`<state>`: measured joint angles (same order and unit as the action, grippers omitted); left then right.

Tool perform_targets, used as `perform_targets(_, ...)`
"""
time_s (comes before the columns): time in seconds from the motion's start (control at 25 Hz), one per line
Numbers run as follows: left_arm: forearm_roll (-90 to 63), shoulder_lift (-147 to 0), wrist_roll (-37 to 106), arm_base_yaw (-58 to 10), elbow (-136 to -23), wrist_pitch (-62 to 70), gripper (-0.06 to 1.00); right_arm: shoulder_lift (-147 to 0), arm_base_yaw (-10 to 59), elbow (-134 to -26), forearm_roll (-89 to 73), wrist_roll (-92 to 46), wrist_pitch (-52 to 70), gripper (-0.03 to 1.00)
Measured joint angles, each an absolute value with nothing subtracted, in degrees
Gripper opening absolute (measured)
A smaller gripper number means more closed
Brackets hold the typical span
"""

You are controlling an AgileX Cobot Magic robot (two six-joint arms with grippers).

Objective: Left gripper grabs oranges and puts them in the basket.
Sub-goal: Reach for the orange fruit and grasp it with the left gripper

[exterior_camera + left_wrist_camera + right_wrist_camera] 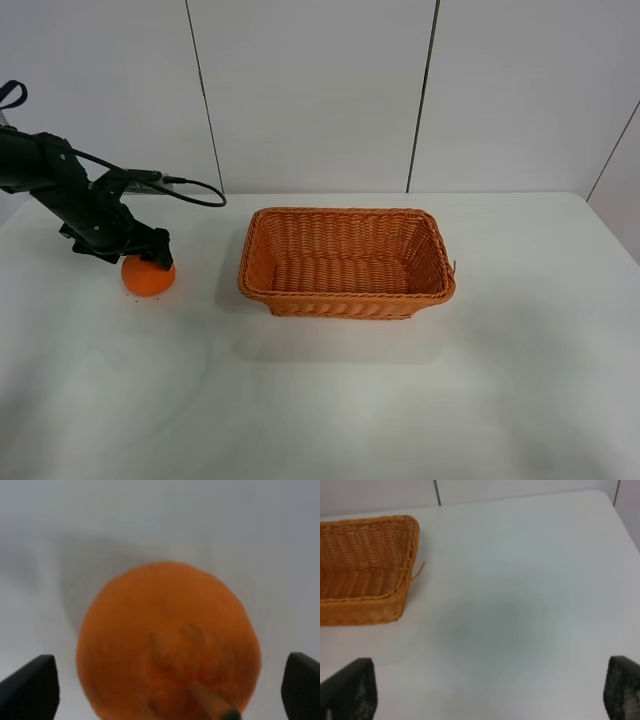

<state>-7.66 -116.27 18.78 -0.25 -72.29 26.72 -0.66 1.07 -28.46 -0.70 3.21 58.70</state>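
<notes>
The orange (149, 279) sits on the white table left of the wicker basket (345, 301). My left gripper (143, 256) is down on top of it from the back left. In the left wrist view the orange (167, 640) fills the middle, knobbed top and stem toward the camera. The left gripper (167, 690) is open, with one fingertip (30, 690) on each side of the fruit and a gap to it. The basket holds nothing. My right gripper (485, 690) is open and empty above bare table, to the right of the basket (365, 560).
A black cable (185, 190) loops from the left arm toward the back wall. The white table (330, 400) stretches in front of the basket and to its right. The right arm does not show in the high view.
</notes>
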Motion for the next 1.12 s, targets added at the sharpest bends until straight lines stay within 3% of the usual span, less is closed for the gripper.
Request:
perform_targets(0.2,-7.7,-117.3,18.8,-0.2,-72.3,26.7,0.98,-0.7,1.1,-28.5,-0.7,3.2,58.7,0.69)
perform_targets(0.32,-7.7,-117.4,18.8,-0.2,-72.3,26.7,0.9,-0.7,1.1,-28.5,-0.7,3.2,58.7,0.69)
perform_targets(0.44,-7.7,-117.4,18.8,-0.2,-72.3,26.5,0.71,-0.7,1.1,-28.5,-0.7,3.2,58.7,0.69)
perform_targets(0.6,-7.7,-117.4,18.8,-0.2,-72.5,26.5,0.27,-0.7,1.1,-28.5,-0.7,3.2,58.7,0.69)
perform_targets(0.68,-7.7,-117.4,18.8,-0.2,-72.5,26.6,0.15,-0.7,1.1,-28.5,-0.7,3.2,58.7,0.69)
perform_targets(1.12,-9.0,-114.4,18.8,-0.3,-72.6,30.2,0.14,-0.7,1.1,-28.5,-0.7,3.2,58.7,0.69)
